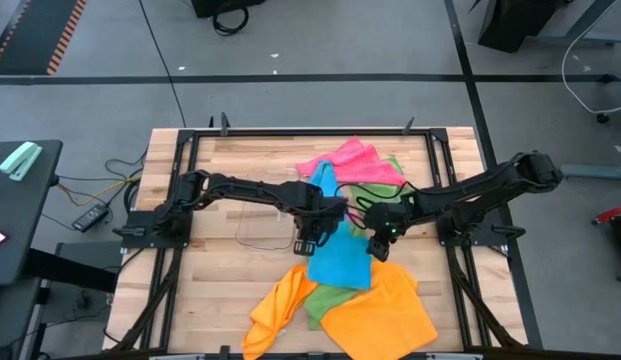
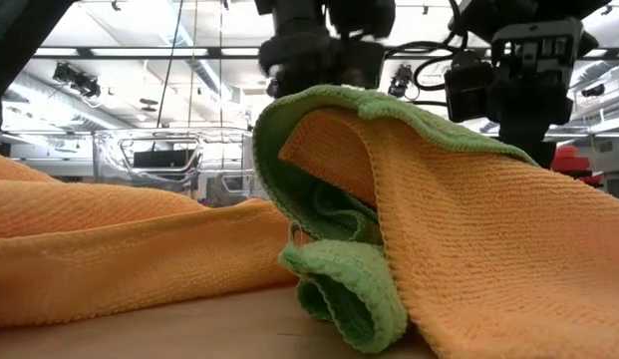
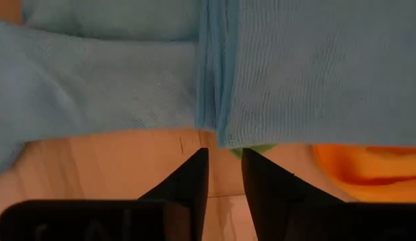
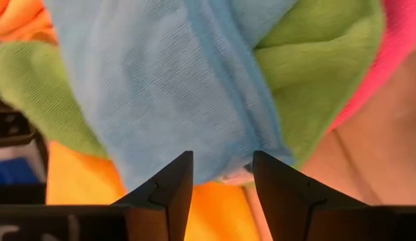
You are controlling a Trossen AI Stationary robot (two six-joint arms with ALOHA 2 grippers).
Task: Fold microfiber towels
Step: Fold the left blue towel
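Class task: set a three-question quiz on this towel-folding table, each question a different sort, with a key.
1. True or false: the blue towel lies between the left gripper and the right gripper.
2. Which towel lies farthest from the pink towel? A orange towel B blue C green towel
3. Fill in: in the left wrist view, no cloth lies between the ____.

Key: 1 true; 2 A; 3 fingers
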